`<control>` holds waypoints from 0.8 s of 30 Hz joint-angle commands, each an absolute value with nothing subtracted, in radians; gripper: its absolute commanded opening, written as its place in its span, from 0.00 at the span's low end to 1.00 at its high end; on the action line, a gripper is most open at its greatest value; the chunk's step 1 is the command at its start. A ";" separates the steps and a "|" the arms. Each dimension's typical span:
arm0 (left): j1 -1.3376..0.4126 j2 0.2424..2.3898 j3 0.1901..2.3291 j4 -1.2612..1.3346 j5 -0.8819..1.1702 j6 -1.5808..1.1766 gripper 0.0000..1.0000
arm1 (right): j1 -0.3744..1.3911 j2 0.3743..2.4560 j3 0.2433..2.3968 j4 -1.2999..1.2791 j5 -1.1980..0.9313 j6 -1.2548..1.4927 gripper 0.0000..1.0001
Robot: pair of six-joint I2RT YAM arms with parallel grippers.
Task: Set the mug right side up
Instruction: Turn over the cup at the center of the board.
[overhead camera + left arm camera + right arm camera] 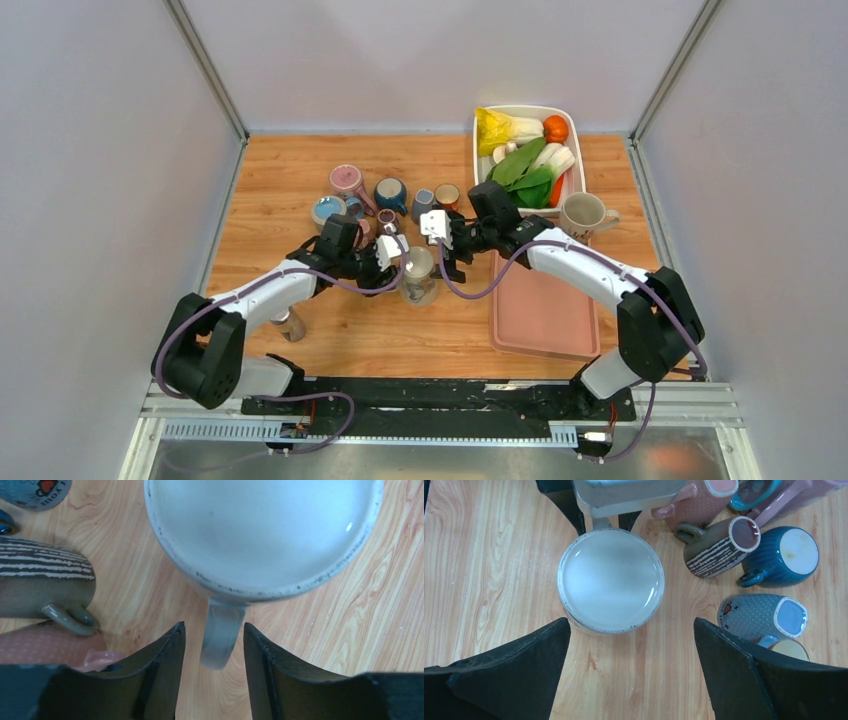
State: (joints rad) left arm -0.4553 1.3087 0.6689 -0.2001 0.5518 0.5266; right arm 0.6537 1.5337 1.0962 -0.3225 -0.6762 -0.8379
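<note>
While mug [260, 530] sits upside down, left tool [214, 626] straddles handle [218, 647], apart; right tool [631, 621] apart

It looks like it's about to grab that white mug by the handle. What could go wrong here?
The left tool straddles only the thin handle of the upside-down white mug; once lifted, the body might twist or slip out. The striped mug stands close by, so swinging the white mug over could knock it. The open right tool hovers at the mug's opposite side, so the two arms might bump.
</note>
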 commanded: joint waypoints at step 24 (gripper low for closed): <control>-0.445 1.631 1.272 -0.389 0.855 0.041 0.00 | 0.628 1.033 0.621 0.183 -0.355 -0.977 0.99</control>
